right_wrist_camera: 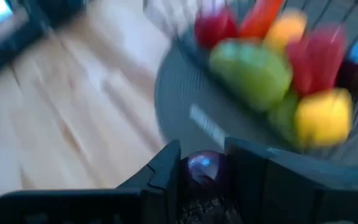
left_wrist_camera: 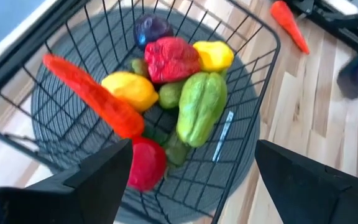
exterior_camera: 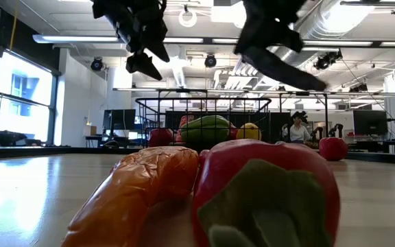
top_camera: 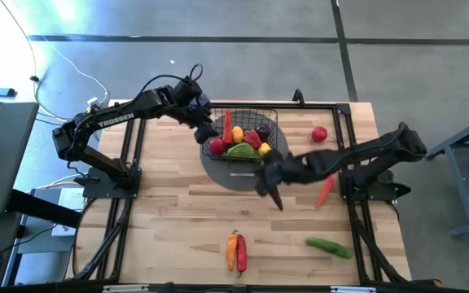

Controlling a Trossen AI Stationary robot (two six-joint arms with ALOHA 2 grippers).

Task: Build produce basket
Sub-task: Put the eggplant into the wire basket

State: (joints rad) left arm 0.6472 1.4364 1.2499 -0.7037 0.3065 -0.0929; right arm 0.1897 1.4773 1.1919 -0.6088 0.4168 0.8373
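Black wire basket (top_camera: 249,124) sits toward the far edge of the bench (top_camera: 177,220), on a grey mat (top_camera: 234,173), and we judge the job over half done: a long red pepper (left_wrist_camera: 95,96), a green pepper (left_wrist_camera: 199,107), lemons and tomatoes already lie inside. Our right claw (right_wrist_camera: 202,177), just beside the basket's near side, pinches a small purple piece (right_wrist_camera: 201,168), likely an eggplant. Our left claw (left_wrist_camera: 188,177) hovers spread above the basket. Left out: a tomato (top_camera: 320,133), a red chili (top_camera: 324,191), a cucumber (top_camera: 329,246) and two peppers (top_camera: 235,251) near the front edge.
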